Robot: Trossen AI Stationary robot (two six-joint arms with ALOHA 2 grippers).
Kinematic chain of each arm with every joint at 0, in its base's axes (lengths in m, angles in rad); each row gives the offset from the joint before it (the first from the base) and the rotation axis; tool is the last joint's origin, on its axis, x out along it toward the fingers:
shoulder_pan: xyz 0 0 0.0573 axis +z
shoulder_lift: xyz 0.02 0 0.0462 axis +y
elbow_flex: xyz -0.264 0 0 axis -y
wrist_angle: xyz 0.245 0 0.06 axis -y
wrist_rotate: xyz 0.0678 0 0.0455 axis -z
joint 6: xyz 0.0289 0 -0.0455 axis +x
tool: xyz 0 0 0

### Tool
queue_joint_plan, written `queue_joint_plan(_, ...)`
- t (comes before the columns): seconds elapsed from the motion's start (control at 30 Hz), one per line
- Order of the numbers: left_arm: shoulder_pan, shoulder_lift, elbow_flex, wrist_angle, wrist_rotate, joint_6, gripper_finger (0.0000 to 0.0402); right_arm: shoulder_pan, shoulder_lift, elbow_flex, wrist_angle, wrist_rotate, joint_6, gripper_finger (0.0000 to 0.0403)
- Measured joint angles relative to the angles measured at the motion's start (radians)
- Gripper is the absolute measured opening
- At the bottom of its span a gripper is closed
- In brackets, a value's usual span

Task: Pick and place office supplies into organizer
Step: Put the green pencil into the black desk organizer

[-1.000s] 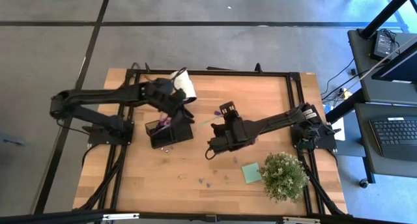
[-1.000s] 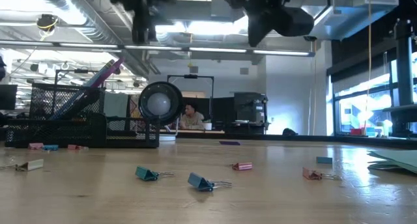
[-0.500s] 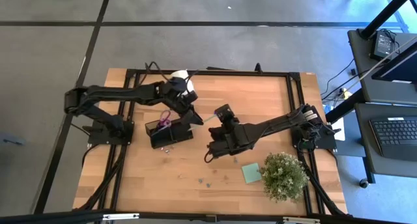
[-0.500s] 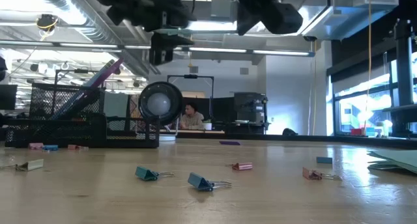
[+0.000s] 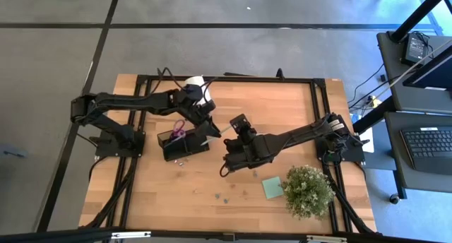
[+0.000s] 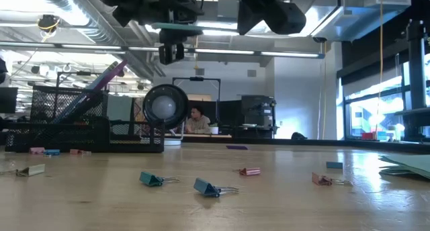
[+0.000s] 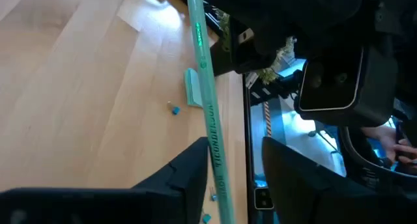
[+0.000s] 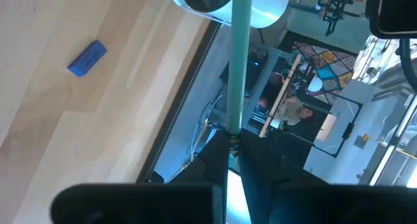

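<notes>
Hovering over the middle of the table [image 5: 282, 102] in the high view, the left gripper [image 5: 210, 128] and right gripper [image 5: 236, 126] meet nose to nose, with the pale green pencil [image 5: 222, 130] bridging the small gap between them. It looks like a handover in mid-air, since the organizer [image 5: 169, 152] sits just under the left arm's side, purple scissors [image 5: 178, 128] already poking out of it. The white roll [image 5: 198, 87] stands just behind the left arm. Well apart to the right lie the sticky-note pad [image 5: 272, 187] and the potted plant [image 5: 308, 190], with small clips [image 5: 221, 197] near the front edge.

On to the low view: the pencil shows as a level green bar high above the wood, clear of everything. Below, binder clips are scattered across the boards, untouched, and the mesh organizer stands at the left with the scissors leaning in it.

Left wrist view now: the pencil runs between the left gripper's fingers [image 7: 189, 172], hard by one and with daylight to the other, so they stand apart around it, not yet gripping.

Right wrist view: the right gripper is clamped on the pencil's end, holding it out straight toward the roll, a blue block [image 8: 86, 58] on the table below. Nothing seems to block the short path to the organizer, though the scissors crowd one compartment.
</notes>
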Motion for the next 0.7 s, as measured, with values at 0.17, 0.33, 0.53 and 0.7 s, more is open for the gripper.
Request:
queue_joint_plan(0.17, -0.014, 0.0, 0.0, 0.002, 0.003, 0.0, 0.0101, -0.006, 0.0, 0.0, 0.001, 0.0, 0.0, 0.0029)
queue_joint_plan(0.33, -0.027, 0.0, 0.0, 0.002, 0.004, 0.0, 0.0097, -0.007, 0.0, 0.0, 0.011, 0.0, 0.0, 0.0029)
queue_joint_plan(0.53, -0.028, 0.0, 0.0, 0.002, 0.005, 0.0, 0.0092, -0.007, 0.0, 0.0, 0.014, -0.001, 0.0, 0.0029)
queue_joint_plan(0.7, -0.027, 0.0, -0.001, -0.002, 0.002, -0.002, 0.0055, -0.006, 0.0, 0.0, 0.014, 0.0, -0.001, 0.0029)
